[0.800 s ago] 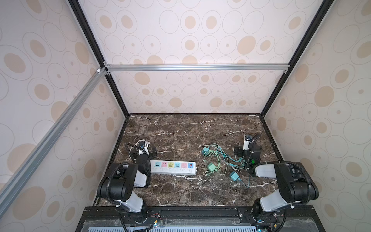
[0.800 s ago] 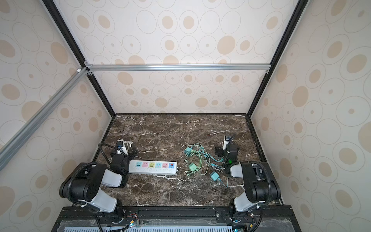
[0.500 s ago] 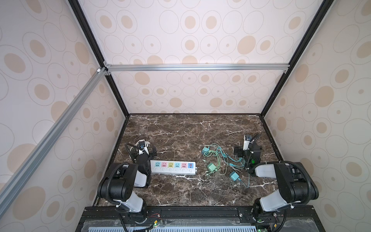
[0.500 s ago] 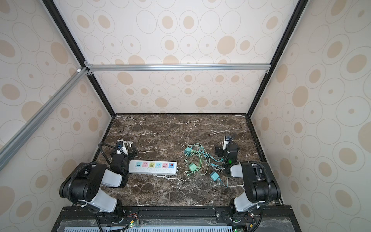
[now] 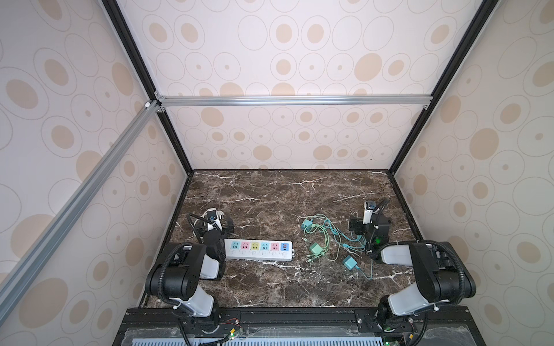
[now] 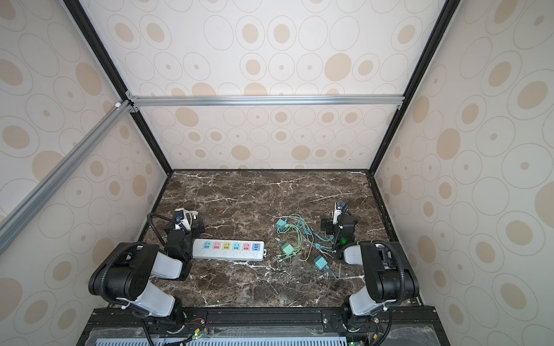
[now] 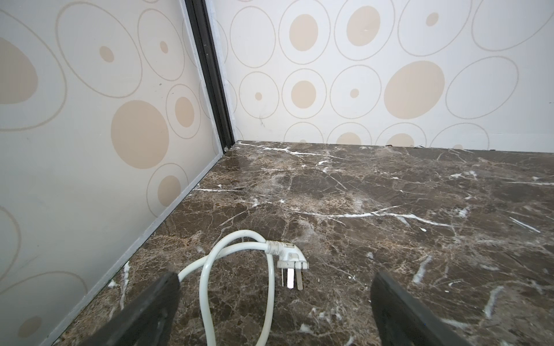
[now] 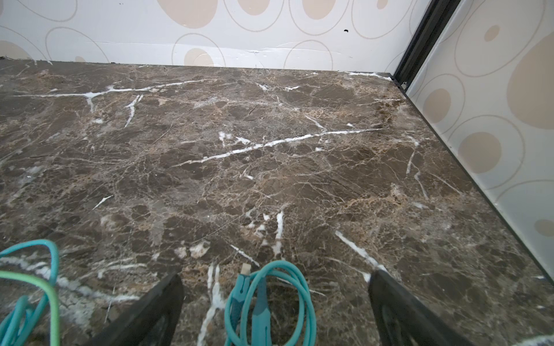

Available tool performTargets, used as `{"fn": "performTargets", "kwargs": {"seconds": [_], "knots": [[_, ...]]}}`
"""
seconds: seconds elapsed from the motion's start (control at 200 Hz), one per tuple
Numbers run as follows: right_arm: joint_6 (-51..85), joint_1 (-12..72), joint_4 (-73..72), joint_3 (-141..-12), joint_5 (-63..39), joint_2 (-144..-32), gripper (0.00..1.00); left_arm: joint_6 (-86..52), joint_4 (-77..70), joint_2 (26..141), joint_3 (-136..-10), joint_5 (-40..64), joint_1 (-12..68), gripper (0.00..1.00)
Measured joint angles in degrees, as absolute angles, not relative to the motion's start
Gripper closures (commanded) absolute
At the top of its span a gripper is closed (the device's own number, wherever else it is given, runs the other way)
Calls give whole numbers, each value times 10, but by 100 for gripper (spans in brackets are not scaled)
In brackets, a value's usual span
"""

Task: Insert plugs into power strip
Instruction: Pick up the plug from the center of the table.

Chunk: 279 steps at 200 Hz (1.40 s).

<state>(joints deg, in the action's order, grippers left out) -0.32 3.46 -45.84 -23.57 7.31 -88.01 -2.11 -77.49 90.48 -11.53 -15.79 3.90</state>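
A power strip [image 5: 257,250] and loose plugs lie apart on a glossy brown, white-veined desk [image 5: 269,194].
At the desk's 9 o'clock the left tool [image 7: 274,278], spread wide, frames a thick, looped white cord [image 7: 207,269] ending in a white plug [image 7: 289,256]. Just right lies the long white strip with five pastel socket squares. At its 3 o'clock sit three cubes: a mint-green plug [image 5: 314,248], the far teal plug [image 5: 307,223] at its 12, the near teal plug [image 5: 349,262] at 4, among tangled thin cables [image 5: 329,236]. At the desk's 3 o'clock the right tool [image 8: 275,278], spread and gripping nothing, straddles a teal cable loop [image 8: 242,289].
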Motion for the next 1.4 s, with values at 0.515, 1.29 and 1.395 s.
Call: {"fn": "performTargets", "kwargs": {"seconds": [0.515,1.29,1.395], "knots": [[-3,35,-416,-253,72,-874,2,-26,-804,900,-94,-178,39,1],[47,58,-87,-331,58,-662,5,-26,-688,791,-139,-181,40,1],[49,79,-48,-353,65,-662,7,-38,-622,747,-156,-180,44,1]]}}
